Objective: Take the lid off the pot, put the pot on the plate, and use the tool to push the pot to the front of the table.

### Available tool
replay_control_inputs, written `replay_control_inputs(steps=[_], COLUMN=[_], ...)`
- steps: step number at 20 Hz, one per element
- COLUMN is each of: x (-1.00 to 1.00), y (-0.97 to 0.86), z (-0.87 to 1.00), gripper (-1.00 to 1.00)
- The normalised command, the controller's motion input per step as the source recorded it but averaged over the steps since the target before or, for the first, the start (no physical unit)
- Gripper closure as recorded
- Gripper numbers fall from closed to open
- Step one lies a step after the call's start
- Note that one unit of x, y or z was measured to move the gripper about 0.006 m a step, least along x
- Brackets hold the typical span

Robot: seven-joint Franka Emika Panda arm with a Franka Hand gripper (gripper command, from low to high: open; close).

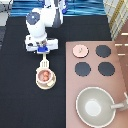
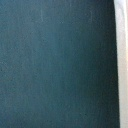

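Claw [image 1: 43, 50] upper left, gripping tool [image 1: 45, 62] touching pot [image 1: 44, 76] on plate [image 1: 45, 84] — off-centre shove could tip pot off.

The gripper [image 1: 43, 50], white with a blue block, hangs over the black table [image 1: 20, 95] holding a cream spatula [image 1: 45, 63]. The pinkish pot [image 1: 44, 76] shows reddish-orange insides on a cream-yellow plate [image 1: 39, 85]. The lid [image 1: 79, 50] is pale pink.

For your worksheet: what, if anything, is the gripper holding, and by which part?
The gripper holds the handle end of the tool, whose head lies by the pot on the plate.
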Motion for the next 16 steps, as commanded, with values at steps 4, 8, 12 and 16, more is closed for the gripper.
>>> replay_control_inputs(steps=[4, 8, 12, 16], x=[0.73, 0.63, 0.79, 1.0], y=[0.59, 0.72, 0.57, 0.03], z=[0.13, 0.02, 0.01, 0.14], gripper=[1.0, 1.0, 1.0, 1.0])
